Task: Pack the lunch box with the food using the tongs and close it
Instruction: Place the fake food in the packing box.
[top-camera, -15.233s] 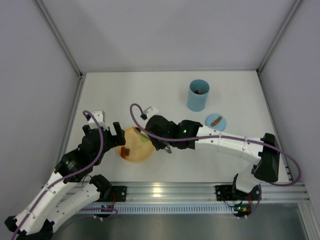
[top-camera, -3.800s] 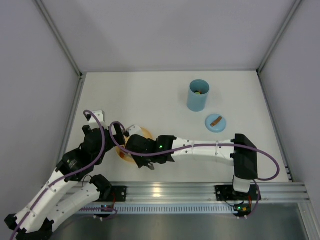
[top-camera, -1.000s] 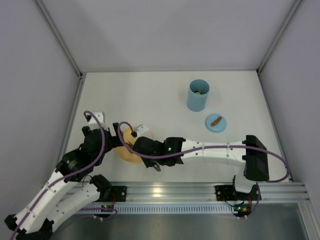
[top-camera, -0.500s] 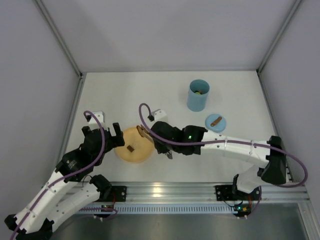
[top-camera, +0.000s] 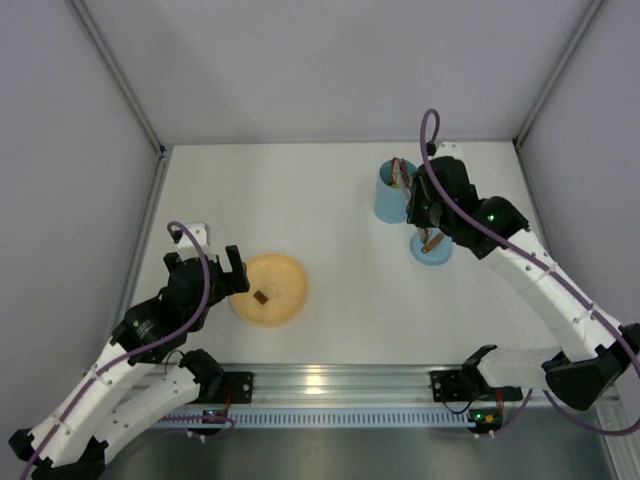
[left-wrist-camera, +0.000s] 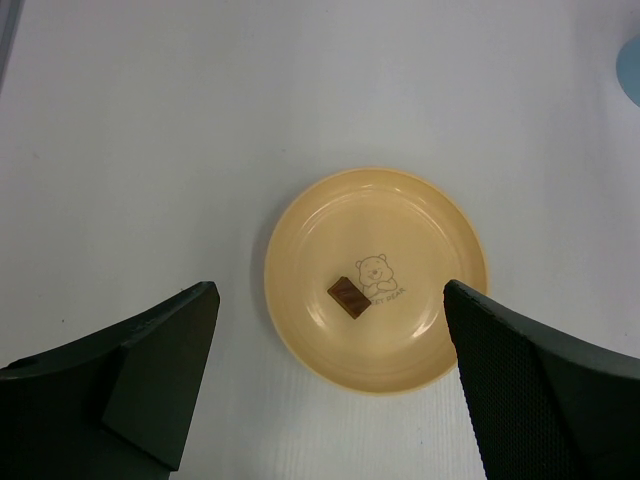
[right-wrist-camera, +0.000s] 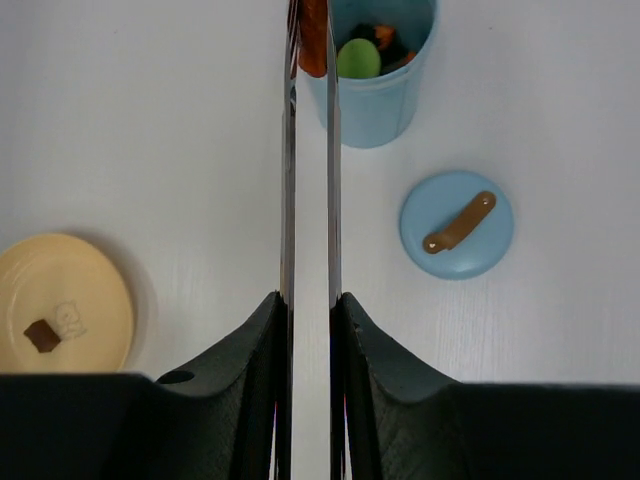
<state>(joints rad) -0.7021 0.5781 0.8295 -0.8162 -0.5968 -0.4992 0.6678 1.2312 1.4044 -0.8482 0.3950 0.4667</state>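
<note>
Clamping the tongs (right-wrist-camera: 289, 150) shut, the right gripper (right-wrist-camera: 310, 305) holds an orange piece (right-wrist-camera: 313, 35) at the cup (right-wrist-camera: 375, 100) rim. Tongs are likely springy and slick: grip well behind the tips, with steady squeeze. The left gripper (left-wrist-camera: 325, 300) hangs spread above the plate (left-wrist-camera: 440, 230).

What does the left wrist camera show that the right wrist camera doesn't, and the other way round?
Only the left wrist view: the left gripper, fingers spread wide above the plate. Only the right wrist view: the blue lid, and the right gripper shut on the tongs, an orange food piece pinched between their arms by the lunch box, which holds more food. Both: the yellow plate with one brown piece on it, and the blue lunch box, just a sliver in the left wrist view.
</note>
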